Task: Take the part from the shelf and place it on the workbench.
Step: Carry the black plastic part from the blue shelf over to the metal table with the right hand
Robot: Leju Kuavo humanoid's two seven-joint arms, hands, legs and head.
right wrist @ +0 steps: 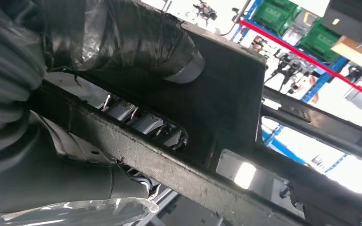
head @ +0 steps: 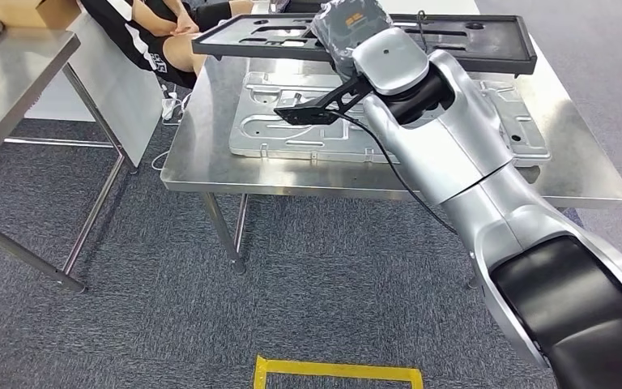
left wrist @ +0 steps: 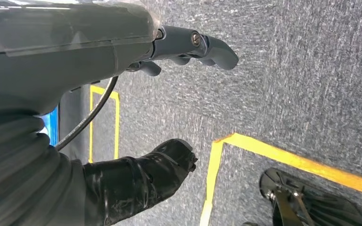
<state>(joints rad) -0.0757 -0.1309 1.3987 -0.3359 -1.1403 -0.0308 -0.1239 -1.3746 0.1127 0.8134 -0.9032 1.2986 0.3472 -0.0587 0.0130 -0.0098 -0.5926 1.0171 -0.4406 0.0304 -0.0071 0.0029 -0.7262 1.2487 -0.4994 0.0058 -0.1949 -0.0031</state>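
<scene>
The part is a long black plastic frame (head: 235,39) with cut-outs. My right hand (head: 350,31) grips it near its middle and holds it level in the air over the steel workbench (head: 202,162). In the right wrist view my thumb lies on one face of the black frame (right wrist: 226,94) while my fingers (right wrist: 146,123) wrap through an opening from the other side. My left hand (left wrist: 179,49) hangs over the grey carpet with its fingers apart and nothing in it.
A stamped silver metal panel (head: 324,130) lies flat on the workbench under the held frame. A person in black sits behind the bench at the far left (head: 162,24). A second steel table (head: 8,73) stands at the left. Yellow tape (head: 336,370) marks the carpet.
</scene>
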